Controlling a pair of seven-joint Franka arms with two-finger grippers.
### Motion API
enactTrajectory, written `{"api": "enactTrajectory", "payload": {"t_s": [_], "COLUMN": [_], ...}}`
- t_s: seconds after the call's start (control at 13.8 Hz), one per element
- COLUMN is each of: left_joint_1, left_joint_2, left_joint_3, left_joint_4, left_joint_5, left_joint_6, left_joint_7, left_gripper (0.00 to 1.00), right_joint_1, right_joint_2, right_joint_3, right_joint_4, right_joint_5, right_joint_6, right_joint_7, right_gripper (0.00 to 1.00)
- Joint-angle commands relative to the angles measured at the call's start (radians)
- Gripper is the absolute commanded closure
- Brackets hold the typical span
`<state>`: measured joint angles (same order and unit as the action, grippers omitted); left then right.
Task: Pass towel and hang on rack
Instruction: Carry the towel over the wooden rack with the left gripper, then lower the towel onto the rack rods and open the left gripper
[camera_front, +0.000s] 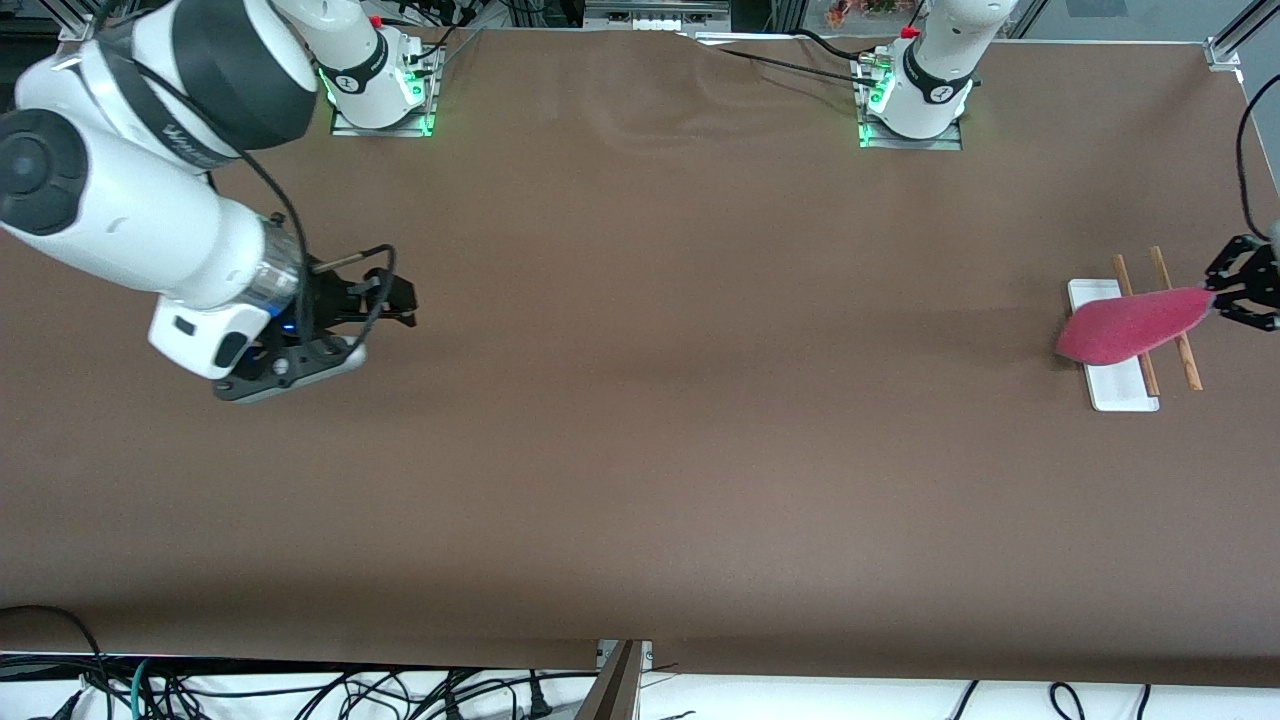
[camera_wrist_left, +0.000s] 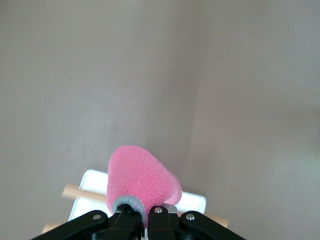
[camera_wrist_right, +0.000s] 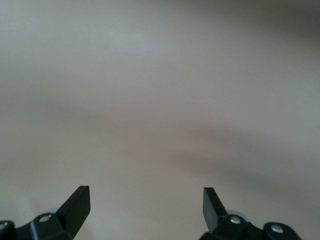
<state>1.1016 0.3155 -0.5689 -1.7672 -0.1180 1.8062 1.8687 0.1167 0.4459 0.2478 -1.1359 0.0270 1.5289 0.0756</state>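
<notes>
Pincers first: the right pincer (camera_front: 400, 300) moved with its fingers (camera_wrist_right: 76, 205) spread wide and nothing between them, over bare brown tabletop (camera_front: 640, 400) at the right arm's end. At the left arm's end, the left pincer (camera_front: 1222, 292) was clamped on one corner of the towel (camera_front: 1135, 325), which hung over the rack (camera_front: 1120, 385), draping across its two wooden rods and white base.
</notes>
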Motion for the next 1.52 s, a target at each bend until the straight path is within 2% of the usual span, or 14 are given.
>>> {"api": "enactTrajectory", "payload": {"t_s": [0.0, 0.15, 0.29, 0.51, 0.58, 0.65, 0.73, 1.02, 1.23, 1.45], "left_joint_1": [0.021, 0.026, 0.03, 0.04, 0.055, 0.061, 0.073, 0.083, 0.064, -0.006], "left_joint_2": [0.121, 0.203, 0.246, 0.257, 0.273, 0.295, 0.328, 0.356, 0.347, 0.329], "left_joint_3": [0.027, 0.055, 0.089, 0.112, 0.113, 0.115, 0.122, 0.126, 0.116, 0.11], "left_joint_4": [0.171, 0.26, 0.293, 0.293, 0.293, 0.299, 0.327, 0.353, 0.432, 0.52], "left_joint_5": [0.043, 0.078, 0.08, 0.078, 0.077, 0.07, 0.06, 0.063, 0.075, 0.064], "left_joint_6": [-0.062, -0.097, -0.104, -0.102, -0.1, -0.097, -0.099, -0.099, -0.105, -0.107], "left_joint_7": [0.082, 0.108, 0.159, 0.19, 0.219, 0.243, 0.245, 0.239, 0.227, 0.204], "left_gripper": [1.0, 1.0, 1.0, 1.0, 0.8, 0.07, 0.0, 0.0, 0.0, 0.0], "right_joint_1": [-0.008, -0.011, -0.017, -0.043, -0.061, -0.089, -0.109, -0.115, -0.14, -0.155], "right_joint_2": [0.0, -0.018, -0.03, -0.087, -0.101, -0.117, -0.137, -0.235, -0.334, -0.388], "right_joint_3": [-0.048, -0.135, -0.215, -0.245, -0.245, -0.245, -0.249, -0.259, -0.257, -0.257], "right_joint_4": [0.067, 0.088, 0.088, 0.074, 0.062, 0.051, 0.024, -0.121, -0.293, -0.39], "right_joint_5": [-0.021, -0.021, -0.018, -0.022, -0.024, -0.024, -0.024, -0.078, -0.082, -0.082], "right_joint_6": [-0.076, -0.078, -0.079, -0.087, -0.085, -0.085, -0.085, -0.049, 0.043, 0.07], "right_joint_7": [-0.005, -0.003, -0.01, -0.013, -0.01, -0.01, -0.008, -0.008, -0.097, -0.132], "right_gripper": [0.0, 0.0, 0.0, 0.0, 0.0, 0.0, 0.0, 0.0, 0.0, 0.0]}}
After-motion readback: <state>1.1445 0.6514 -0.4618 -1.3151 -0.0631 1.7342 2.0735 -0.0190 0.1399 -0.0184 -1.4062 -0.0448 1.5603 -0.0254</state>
